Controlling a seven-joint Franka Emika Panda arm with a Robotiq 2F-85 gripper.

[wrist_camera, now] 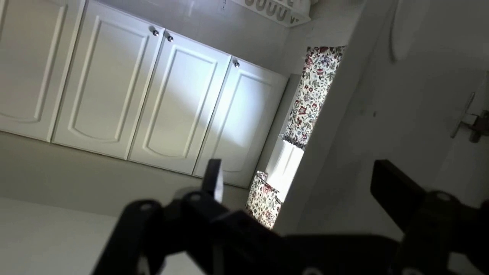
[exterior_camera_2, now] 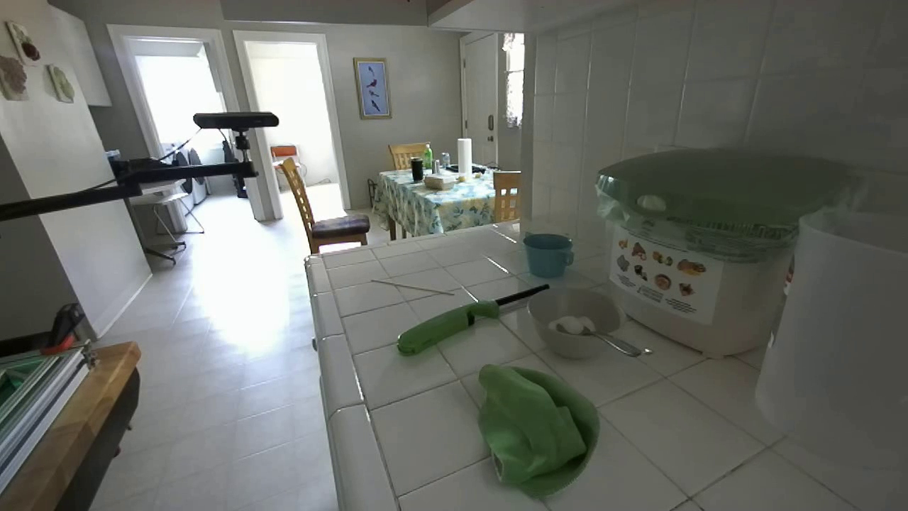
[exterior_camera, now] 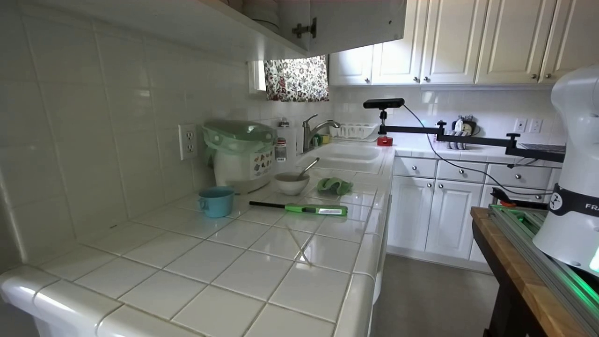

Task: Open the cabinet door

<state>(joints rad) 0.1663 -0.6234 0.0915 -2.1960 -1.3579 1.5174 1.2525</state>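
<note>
The cabinet door (exterior_camera: 358,25) stands swung open at the top of an exterior view, its plain inner face and a hinge showing. A grey panel (exterior_camera_2: 323,13) at the top edge of an exterior view looks like its lower part. In the wrist view the door (wrist_camera: 336,152) is a dark grey slab running slantwise, its edge between my fingers. My gripper (wrist_camera: 297,164) is open, fingers wide apart; the right finger lies in front of the inner face. I cannot tell whether either finger touches it. The knob is hidden. My gripper is out of both exterior views.
The arm's base (exterior_camera: 573,178) stands on a wooden-topped cart (exterior_camera: 519,271). A camera boom (exterior_camera: 472,138) reaches out from it. The tiled counter (exterior_camera: 224,299) holds a blue cup (exterior_camera: 217,202), green lighter (exterior_camera: 316,209), bowl (exterior_camera: 291,184) and green-lidded bin (exterior_camera: 241,161). Closed wall cabinets (wrist_camera: 183,103) stand beyond.
</note>
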